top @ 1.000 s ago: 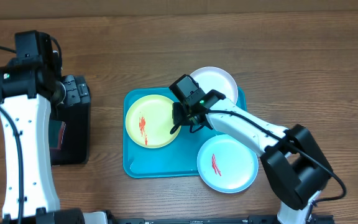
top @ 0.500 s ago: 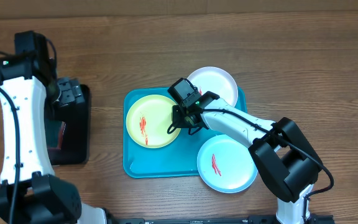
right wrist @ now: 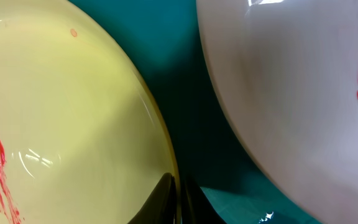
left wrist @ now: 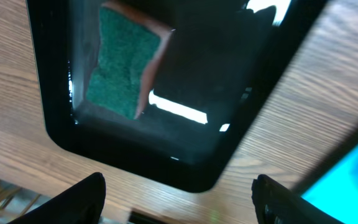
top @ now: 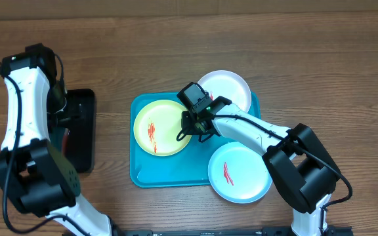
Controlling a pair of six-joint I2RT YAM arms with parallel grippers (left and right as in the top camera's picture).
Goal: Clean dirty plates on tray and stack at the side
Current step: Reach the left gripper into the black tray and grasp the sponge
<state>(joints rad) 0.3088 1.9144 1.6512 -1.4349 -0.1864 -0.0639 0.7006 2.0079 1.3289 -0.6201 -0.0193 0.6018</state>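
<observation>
The turquoise tray holds three plates. The yellow-green plate with a red smear lies at its left. A white plate sits at the tray's far right corner, and a white plate with a red smear overhangs the near right corner. My right gripper is shut on the yellow-green plate's right rim; the wrist view shows the fingers pinching the rim, with a white plate beside it. My left gripper is open and empty above the black tray.
A narrow black tray lies left of the turquoise tray. It holds a green scouring sponge with a brown edge. Bare wooden table surrounds both trays.
My left arm has lowered over the black tray. My right gripper has stayed on the yellow-green plate's rim since half a second ago.
</observation>
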